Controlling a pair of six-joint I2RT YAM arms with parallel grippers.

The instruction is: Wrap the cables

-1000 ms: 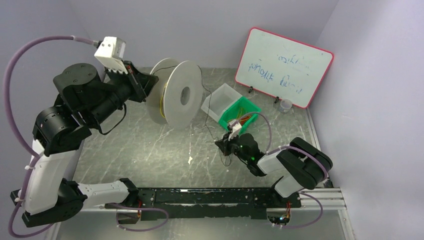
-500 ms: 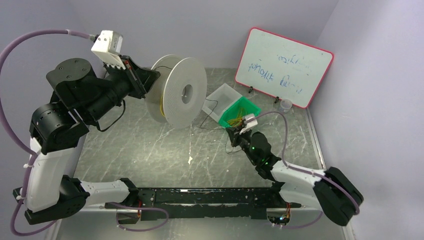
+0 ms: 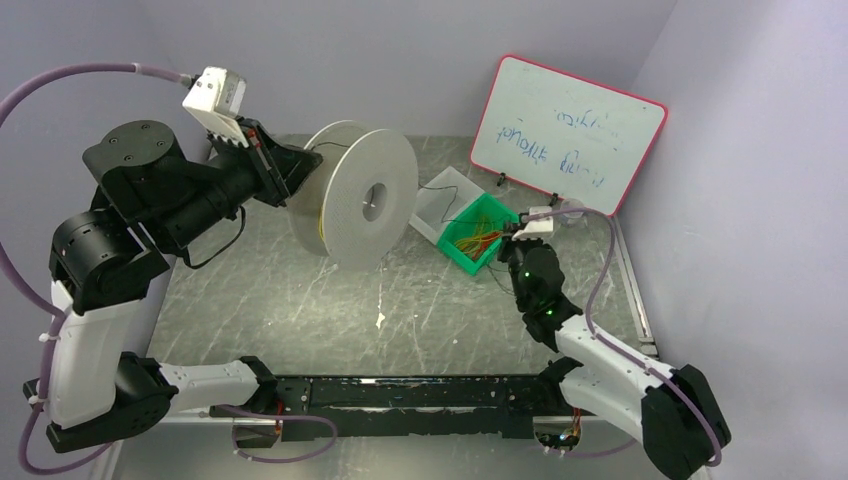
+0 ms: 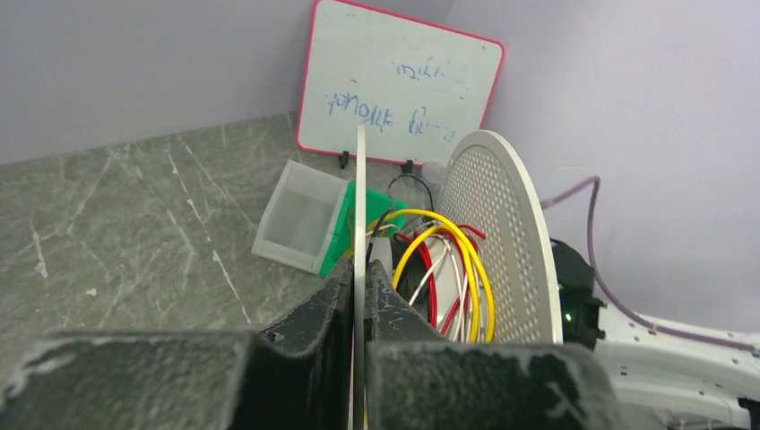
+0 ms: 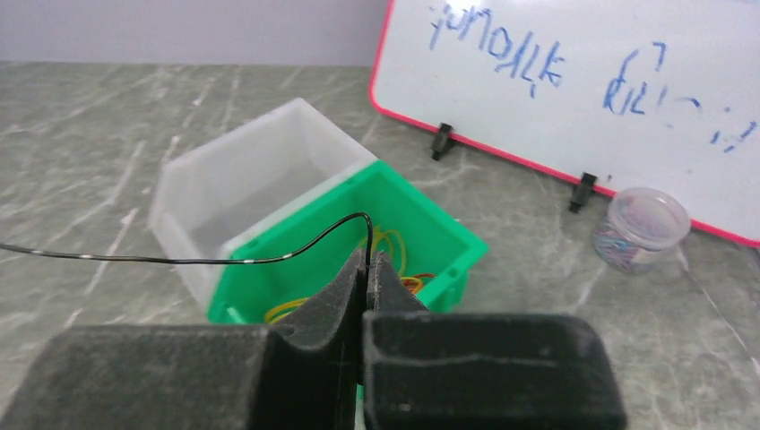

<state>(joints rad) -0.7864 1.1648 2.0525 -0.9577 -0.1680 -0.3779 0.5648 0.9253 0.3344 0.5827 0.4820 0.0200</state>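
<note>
A white spool (image 3: 365,195) is held upright above the table. My left gripper (image 3: 300,170) is shut on its thin near flange (image 4: 360,197), the fingertips (image 4: 359,269) pinching the disc edge. Yellow cables (image 4: 466,260) and red cables (image 4: 431,273) are wound on the core beside the perforated far flange (image 4: 502,224). My right gripper (image 3: 515,240) is shut on a black cable (image 5: 224,261), pinched at its fingertips (image 5: 367,260). That cable runs left out of the right wrist view. More yellow and orange cables lie in the green bin (image 3: 478,232) just beyond the right gripper.
A clear bin (image 3: 440,200) sits against the green bin's (image 5: 448,224) left side. A red-framed whiteboard (image 3: 565,135) leans at the back right, with a small jar (image 3: 572,208) in front of it. Walls close in on both sides.
My right arm has swung from the table's middle to the right and back, carrying the black cable to the green bin. The left arm has shifted the spool slightly.
</note>
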